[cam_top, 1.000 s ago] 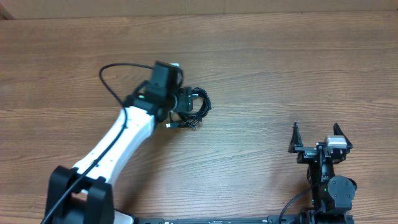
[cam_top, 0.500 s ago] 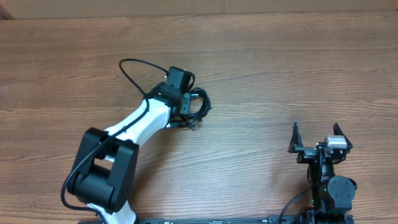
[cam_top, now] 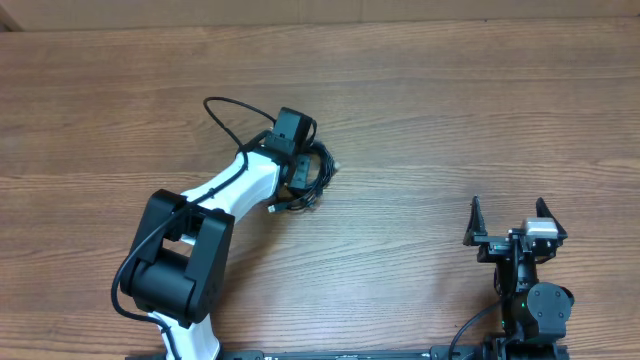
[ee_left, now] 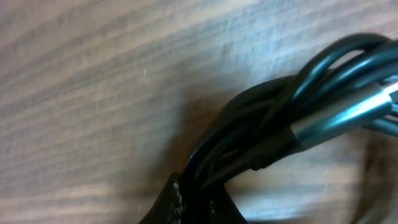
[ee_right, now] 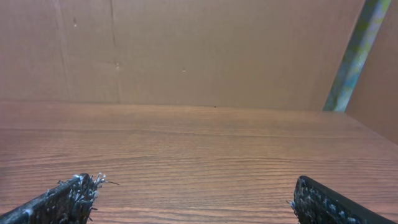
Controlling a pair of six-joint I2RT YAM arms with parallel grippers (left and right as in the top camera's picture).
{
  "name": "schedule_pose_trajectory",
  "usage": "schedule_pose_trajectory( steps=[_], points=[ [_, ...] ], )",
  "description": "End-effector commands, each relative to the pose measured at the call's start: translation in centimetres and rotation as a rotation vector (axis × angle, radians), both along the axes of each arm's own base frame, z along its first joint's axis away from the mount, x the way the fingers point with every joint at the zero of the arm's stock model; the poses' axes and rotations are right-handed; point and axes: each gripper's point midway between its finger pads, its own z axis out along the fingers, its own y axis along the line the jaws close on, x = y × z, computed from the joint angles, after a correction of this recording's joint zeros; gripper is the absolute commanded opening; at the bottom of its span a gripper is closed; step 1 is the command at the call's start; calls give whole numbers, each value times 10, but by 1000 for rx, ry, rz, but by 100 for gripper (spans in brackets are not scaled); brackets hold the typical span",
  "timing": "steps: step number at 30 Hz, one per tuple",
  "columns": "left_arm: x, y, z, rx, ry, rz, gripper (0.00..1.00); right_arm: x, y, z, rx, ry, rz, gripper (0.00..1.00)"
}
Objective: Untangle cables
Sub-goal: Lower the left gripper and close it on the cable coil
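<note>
Left of the table's middle, we see the cables as a tight black bundle of glossy cords with a silvery plug, lying on the wood. The left gripper pinches them between near-closed fingers. The right gripper gapes wide, empty, well apart.

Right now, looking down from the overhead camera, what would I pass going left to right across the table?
left arm → cables, bunched at that arm's tip → a bare stretch of wooden table → right gripper, fingers spread open.
</note>
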Motion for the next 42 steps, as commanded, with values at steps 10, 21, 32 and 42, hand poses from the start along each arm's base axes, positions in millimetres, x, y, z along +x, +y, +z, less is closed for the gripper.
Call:
schedule_pose_trajectory(
  steps=[10, 21, 32, 42],
  points=[
    [-51, -26, 81, -458, 257, 816, 73, 0, -2, -3, -1, 3, -10, 100],
    [-44, -6, 79, -264, 162, 532, 70, 0, -2, -3, -1, 3, -10, 100],
    [-44, -15, 64, -157, 135, 177, 47, 0, -2, -3, -1, 3, -10, 100],
    [-44, -15, 44, -143, 112, 104, 19, 0, -2, -3, -1, 3, -10, 100]
  ],
)
